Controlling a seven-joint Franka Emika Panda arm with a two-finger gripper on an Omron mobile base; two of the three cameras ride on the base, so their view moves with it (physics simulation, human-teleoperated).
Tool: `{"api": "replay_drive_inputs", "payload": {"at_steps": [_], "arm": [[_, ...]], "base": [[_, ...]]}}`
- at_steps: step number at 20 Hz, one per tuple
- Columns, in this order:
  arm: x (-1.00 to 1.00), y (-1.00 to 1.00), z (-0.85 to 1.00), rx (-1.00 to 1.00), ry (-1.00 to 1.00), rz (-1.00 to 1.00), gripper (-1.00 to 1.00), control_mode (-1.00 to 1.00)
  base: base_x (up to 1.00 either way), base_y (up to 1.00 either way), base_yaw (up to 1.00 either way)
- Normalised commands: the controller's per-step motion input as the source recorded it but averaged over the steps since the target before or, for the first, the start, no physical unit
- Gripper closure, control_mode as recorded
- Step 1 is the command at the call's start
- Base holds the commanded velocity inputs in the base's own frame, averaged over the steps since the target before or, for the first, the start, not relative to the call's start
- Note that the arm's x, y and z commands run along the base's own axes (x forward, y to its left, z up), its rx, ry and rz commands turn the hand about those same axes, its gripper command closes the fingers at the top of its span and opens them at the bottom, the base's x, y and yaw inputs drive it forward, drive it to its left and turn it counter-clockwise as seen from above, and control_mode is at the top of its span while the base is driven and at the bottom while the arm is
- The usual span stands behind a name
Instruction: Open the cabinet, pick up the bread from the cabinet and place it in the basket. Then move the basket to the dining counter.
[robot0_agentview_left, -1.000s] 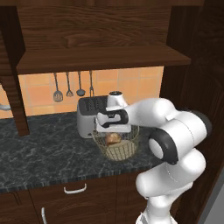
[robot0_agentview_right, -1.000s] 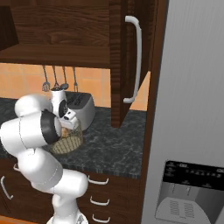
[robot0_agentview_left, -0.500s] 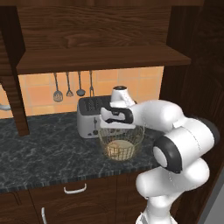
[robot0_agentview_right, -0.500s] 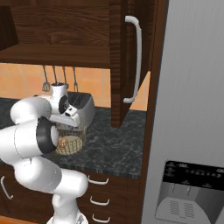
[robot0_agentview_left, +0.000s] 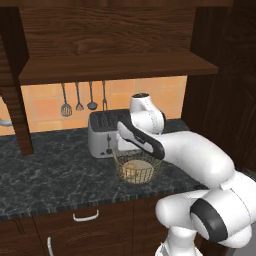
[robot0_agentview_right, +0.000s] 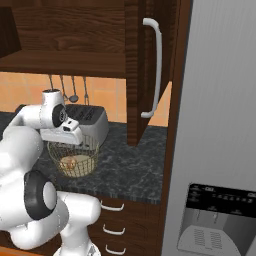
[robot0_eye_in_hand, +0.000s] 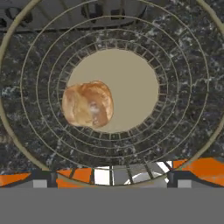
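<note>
Basket: one round wire basket (robot0_agentview_left: 136, 171) sits on the black speckled tabletop (robot0_agentview_left: 50, 175), right in front of the silver toaster (robot0_agentview_left: 102, 132), looks like touching or just beside it.
Inside the basket: one bread (robot0_eye_in_hand: 87, 104) roll, lying on the pale base, off to one side against the lower wires.
Basket from above: rings of tan wire (robot0_eye_in_hand: 183, 65) all round, beige disc in the middle, and the roll overlaps its edge.
Tool: the tool (robot0_agentview_right: 67, 137) hangs at the basket's rim on the side away from the toaster; whether it's open or closed on the wire, I can't tell from here.
Cabinet: one door (robot0_agentview_right: 142, 70) stands swung open, long silver handle showing; wooden shelf (robot0_agentview_left: 110, 67) above the tabletop.
Wall: four utensils (robot0_agentview_left: 82, 100) hang on the orange tiles.
Drawers: three curved handles (robot0_agentview_right: 112, 220) below, by my count.
</note>
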Motion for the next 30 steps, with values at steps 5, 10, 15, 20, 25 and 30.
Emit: {"api": "replay_drive_inputs", "payload": {"at_steps": [5,10,15,20,25,30], "arm": [[-0.60,0.05,0.00,-0.15,0.00,0.38,-1.00,-1.00],[0.01,0.00,-0.12,-0.02,0.02,0.40,-1.00,-1.00],[0.29,0.14,-0.37,0.00,0.07,0.39,-1.00,-1.00],[0.89,0.27,-0.41,0.00,0.05,0.34,-1.00,-1.00],[0.20,0.12,-0.43,-0.01,0.08,0.30,-1.00,-1.00],[-0.13,-0.20,-0.57,0.00,0.03,0.20,-1.00,-1.00]], "base": [[0.00,0.00,0.00],[0.00,0.00,0.00],[0.00,0.00,0.00],[0.00,0.00,0.00],[0.00,0.00,0.00],[0.00,0.00,0.00]]}}
